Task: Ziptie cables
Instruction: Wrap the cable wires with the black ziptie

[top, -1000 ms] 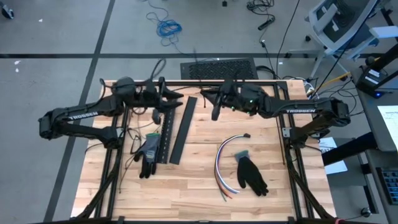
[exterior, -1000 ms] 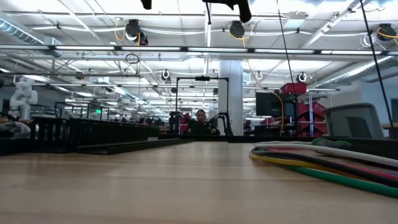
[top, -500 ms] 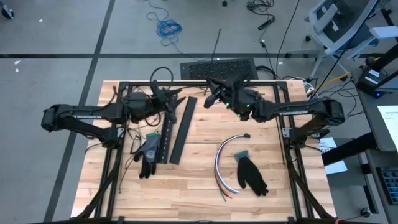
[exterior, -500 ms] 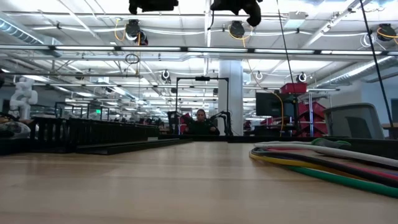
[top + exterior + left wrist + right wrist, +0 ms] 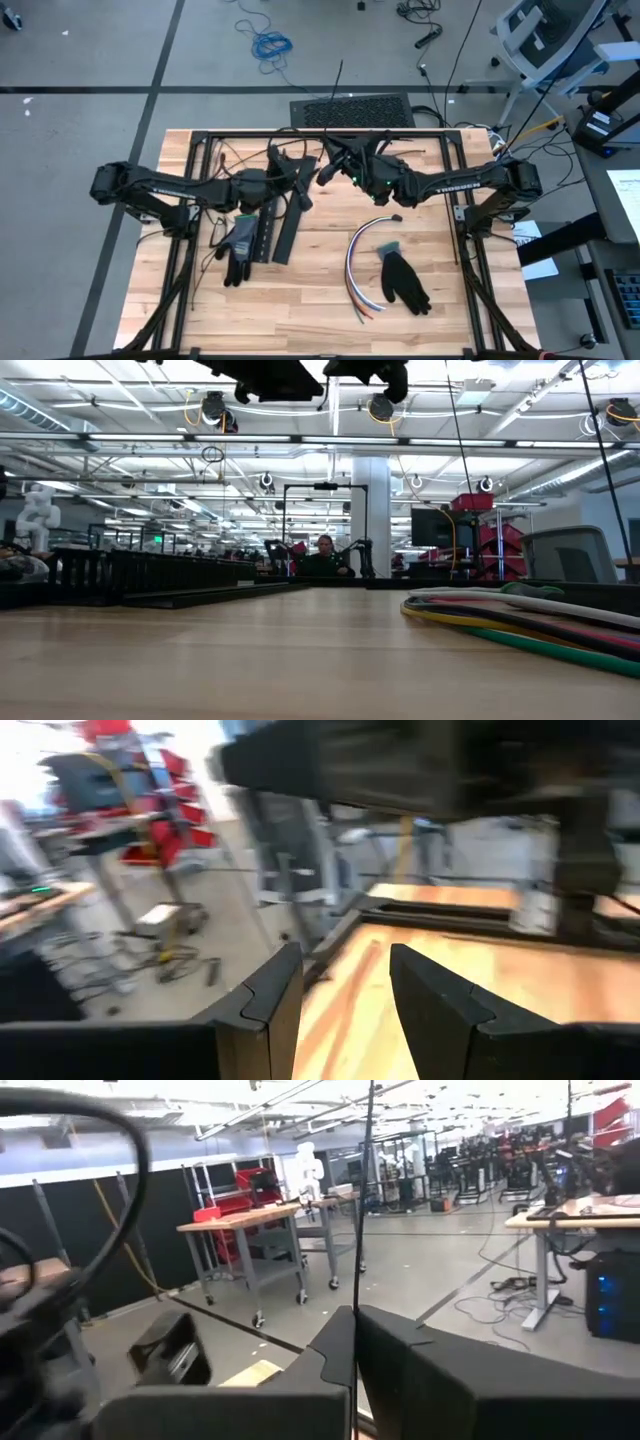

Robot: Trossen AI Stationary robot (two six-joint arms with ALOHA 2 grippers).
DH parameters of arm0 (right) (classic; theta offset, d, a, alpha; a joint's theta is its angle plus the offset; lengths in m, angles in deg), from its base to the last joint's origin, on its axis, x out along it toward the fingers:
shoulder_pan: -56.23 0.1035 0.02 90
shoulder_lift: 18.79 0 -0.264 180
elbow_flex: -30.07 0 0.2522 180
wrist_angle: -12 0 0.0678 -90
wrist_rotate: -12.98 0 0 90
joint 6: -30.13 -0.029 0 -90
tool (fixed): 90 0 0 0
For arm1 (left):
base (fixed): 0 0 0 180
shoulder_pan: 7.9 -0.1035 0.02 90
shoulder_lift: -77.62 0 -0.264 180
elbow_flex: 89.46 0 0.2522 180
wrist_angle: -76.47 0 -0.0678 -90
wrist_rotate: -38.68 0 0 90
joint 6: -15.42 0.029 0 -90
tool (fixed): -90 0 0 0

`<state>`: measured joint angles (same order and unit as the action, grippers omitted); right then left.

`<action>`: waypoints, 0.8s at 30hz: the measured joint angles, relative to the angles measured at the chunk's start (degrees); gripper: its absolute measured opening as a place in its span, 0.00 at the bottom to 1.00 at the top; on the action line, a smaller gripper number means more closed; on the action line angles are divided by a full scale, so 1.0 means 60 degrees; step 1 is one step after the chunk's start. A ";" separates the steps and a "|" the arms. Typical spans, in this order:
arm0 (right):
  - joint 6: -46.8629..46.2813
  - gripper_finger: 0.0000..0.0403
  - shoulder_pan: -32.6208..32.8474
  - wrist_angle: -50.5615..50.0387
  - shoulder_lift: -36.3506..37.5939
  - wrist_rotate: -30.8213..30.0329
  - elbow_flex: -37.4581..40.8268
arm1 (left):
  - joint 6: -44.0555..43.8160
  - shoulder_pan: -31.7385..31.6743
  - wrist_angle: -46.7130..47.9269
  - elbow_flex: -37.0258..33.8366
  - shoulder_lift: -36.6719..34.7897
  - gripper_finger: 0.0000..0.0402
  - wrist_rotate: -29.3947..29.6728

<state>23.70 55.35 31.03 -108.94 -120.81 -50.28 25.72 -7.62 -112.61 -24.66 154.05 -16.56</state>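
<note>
Pinching a thin black zip tie [image 5: 366,1200] between the fully closed fingers of the right gripper [image 5: 328,170], above the far middle of the wooden table [image 5: 320,300], with the tie sticking out past the table's far edge. Holding the left gripper [image 5: 303,180] just beside the right one, above the far ends of two black slotted strips [image 5: 283,222], with its fingers [image 5: 270,990] parted roughly halfway and gripping nothing, only bare table and floor showing in the gap. Leaving the cables [image 5: 358,262] lying loose in a curved bundle on the right half of the table, well apart from both grippers, with a black glove [image 5: 405,282] just beside them. Leaving a second, greyer glove [image 5: 238,248] lying against the near end of the strips.
</note>
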 joint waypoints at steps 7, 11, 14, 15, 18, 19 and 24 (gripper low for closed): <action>-0.0058 0.00 0.0095 0.0004 0.0000 0.0011 -0.0037 | 0.0382 0.0164 -0.0182 0.0312 0.0392 0.37 0.1312; -0.0058 0.00 0.0107 -0.0008 0.0000 0.0035 -0.0037 | 0.0379 0.0261 -0.0159 0.0649 0.0713 0.37 0.1288; -0.0058 0.00 0.0109 0.0001 0.0000 0.0033 -0.0037 | 0.0425 0.0397 -0.0144 0.0862 0.0945 0.37 0.1202; -0.0058 0.00 0.0105 -0.0003 0.0000 0.0037 -0.0037 | 0.0440 0.0423 -0.0139 0.0907 0.1028 0.37 0.1214; -0.0062 0.00 0.0112 0.0008 0.0000 0.0038 -0.0037 | 0.0445 0.0480 -0.0120 0.0933 0.1234 0.37 0.1445; -0.0062 0.00 0.0140 0.0010 0.0000 0.0037 -0.0037 | 0.0443 0.0476 -0.0118 0.0933 0.1291 0.37 0.1547; -0.0062 0.00 0.0240 0.0023 0.0000 0.0044 -0.0037 | 0.0437 0.0472 -0.0149 0.0936 0.1307 0.37 0.2457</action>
<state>23.32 56.78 31.17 -108.94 -120.55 -50.50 28.34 -4.79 -113.50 -19.04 161.89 -1.82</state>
